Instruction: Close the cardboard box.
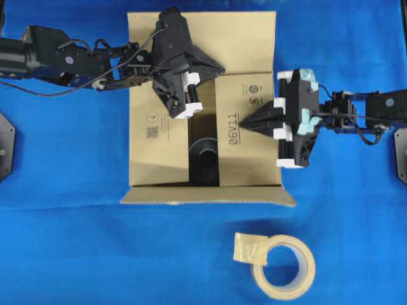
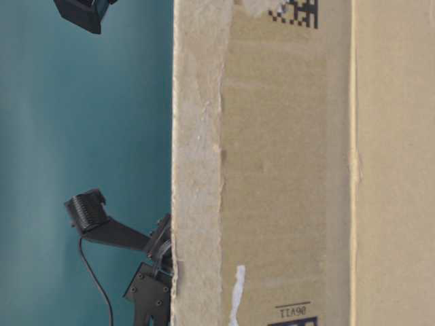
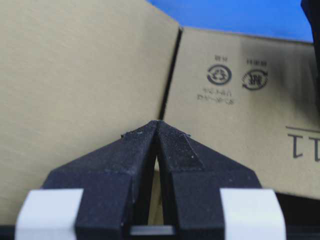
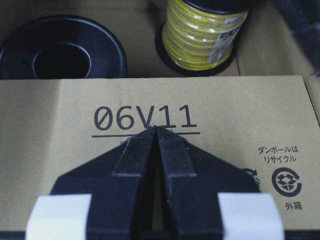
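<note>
Overhead view: the cardboard box [image 1: 203, 108], brown corrugated board, sits mid-tabletop on a blue cloth [image 1: 63, 241]. Its two side flaps are folded nearly flat, with a narrow dark gap between them where a black round spool [image 1: 203, 155] shows. The far flap lies back and the near flap [image 1: 206, 195] stands out, its fluted edge showing. The left end effector [image 1: 219, 67], matte black with white pads, reaches in from the left above the far end of the gap, its fingers pressed to a point. The right end effector [image 1: 241, 121] comes in from the right, tips pressed together on the flap printed "06V11". A beige tape roll [image 1: 280, 267] lies well apart in open room on the cloth near the front edge.

Table-level view: the box wall [image 2: 285, 170] fills most of the frame, its edge rough with torn tape; part of a black arm [image 2: 143, 272] shows beside it.

Left wrist view: the ribbed black fingers [image 3: 180, 150] meet at the tip over smooth board.

Right wrist view: the closed fingers [image 4: 172, 150] rest just beneath the printed number; beyond the flap edge sit the black spool [image 4: 62, 55] and a yellow wire spool [image 4: 205, 30].
</note>
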You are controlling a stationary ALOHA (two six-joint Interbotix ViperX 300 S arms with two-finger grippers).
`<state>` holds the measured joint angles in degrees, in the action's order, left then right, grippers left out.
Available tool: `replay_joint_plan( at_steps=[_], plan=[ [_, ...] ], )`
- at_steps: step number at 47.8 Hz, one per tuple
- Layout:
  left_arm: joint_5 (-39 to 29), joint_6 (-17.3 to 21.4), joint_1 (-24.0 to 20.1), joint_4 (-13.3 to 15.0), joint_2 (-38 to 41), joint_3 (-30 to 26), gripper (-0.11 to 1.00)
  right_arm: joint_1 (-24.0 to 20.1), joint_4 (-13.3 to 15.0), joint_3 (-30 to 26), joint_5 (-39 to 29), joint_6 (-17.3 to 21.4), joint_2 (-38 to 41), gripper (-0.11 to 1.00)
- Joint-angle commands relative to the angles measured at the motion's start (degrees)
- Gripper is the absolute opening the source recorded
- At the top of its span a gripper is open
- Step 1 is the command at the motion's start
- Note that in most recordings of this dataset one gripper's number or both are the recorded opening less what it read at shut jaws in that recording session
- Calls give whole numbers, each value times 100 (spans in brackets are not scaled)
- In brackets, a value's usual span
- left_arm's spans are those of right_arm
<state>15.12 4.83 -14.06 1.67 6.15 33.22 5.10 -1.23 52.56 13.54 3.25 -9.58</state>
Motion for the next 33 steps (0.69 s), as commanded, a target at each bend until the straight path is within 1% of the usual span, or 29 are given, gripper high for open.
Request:
replay_joint_plan(
  at_steps=[1,21,28,33],
  plan=[
    [26,0,35,0,-70,-88,1,18,-9,-105,44,9,-44,0],
    [26,9,-18,9,-70,-53,1,-70,-9,-167,-9,35,-114,0],
    [18,35,-26,9,-70,-53,1,-211,-9,-229,-220,35,-510,0],
    [18,35,-44,0,-70,-35,1,-369,-9,-185,-316,35,-967,0]
  ],
)
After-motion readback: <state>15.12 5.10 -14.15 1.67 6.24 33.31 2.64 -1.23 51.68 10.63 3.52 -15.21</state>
